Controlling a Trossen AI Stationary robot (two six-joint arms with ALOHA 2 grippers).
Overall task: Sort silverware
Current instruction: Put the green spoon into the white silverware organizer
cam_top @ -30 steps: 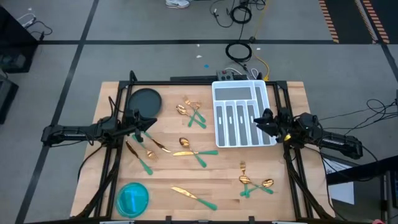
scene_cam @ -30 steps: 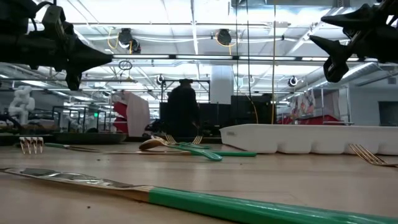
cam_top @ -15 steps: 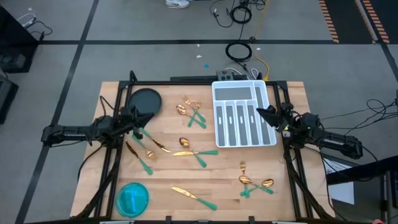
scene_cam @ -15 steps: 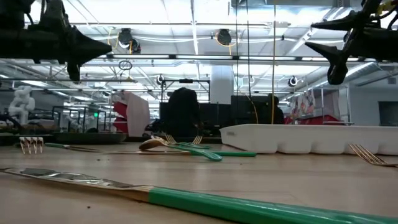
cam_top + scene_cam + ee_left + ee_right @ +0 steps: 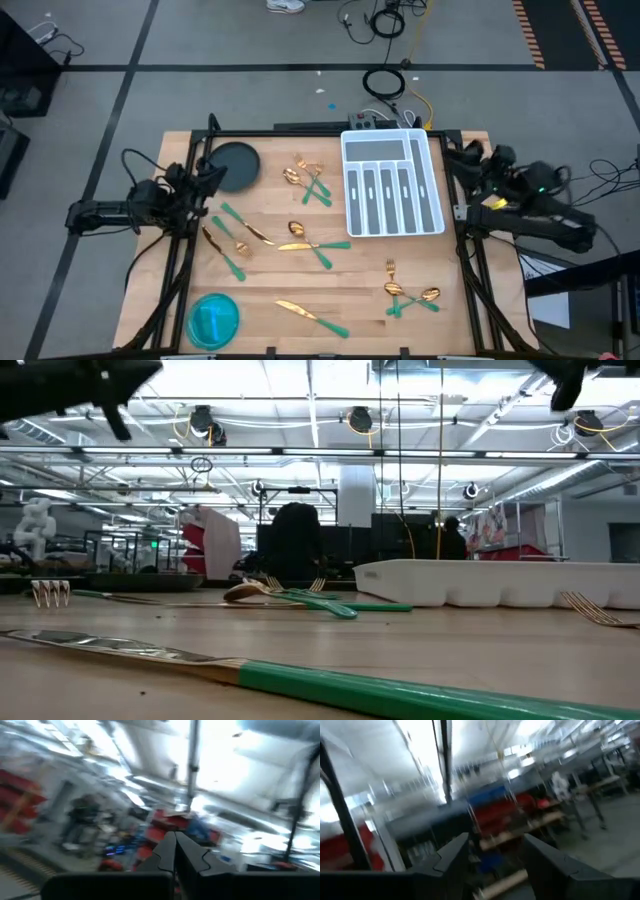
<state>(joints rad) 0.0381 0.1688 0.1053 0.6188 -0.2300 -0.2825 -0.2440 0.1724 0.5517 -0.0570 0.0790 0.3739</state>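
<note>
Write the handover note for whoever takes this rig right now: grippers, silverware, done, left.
Left gripper: shut, empty, raised at the table's left edge beside the dark plate.
Right gripper: open, empty, raised off the right side of the white tray.
Silverware: loose on the table in clusters left of the tray and in front of it.
Done: no piece visibly in a tray slot.
Left: sort every fork, spoon and knife into the tray.

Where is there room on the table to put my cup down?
Bare wood lies between the blue bowl and the forks, apart from one knife, and below the white tray. The middle, around the spoons, is crowded.
</note>
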